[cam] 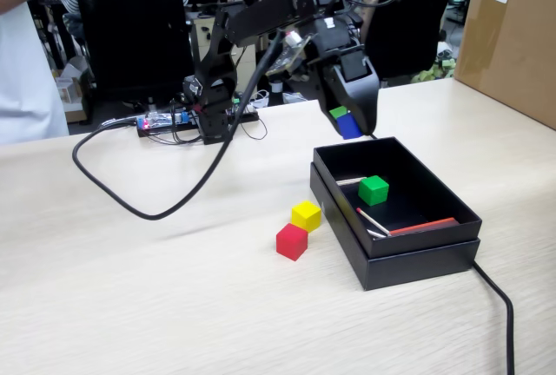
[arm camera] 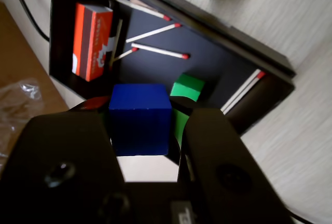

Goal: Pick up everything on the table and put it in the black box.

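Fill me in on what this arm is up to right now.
The gripper is shut on the blue cube, held in the air over the far edge of the black box. The green cube already lies in the box, along with some matches and an orange matchbox. The yellow cube and the red cube sit on the table just left of the box in the fixed view, nearly touching.

Matt black cardboard box on pale wood-grain table.
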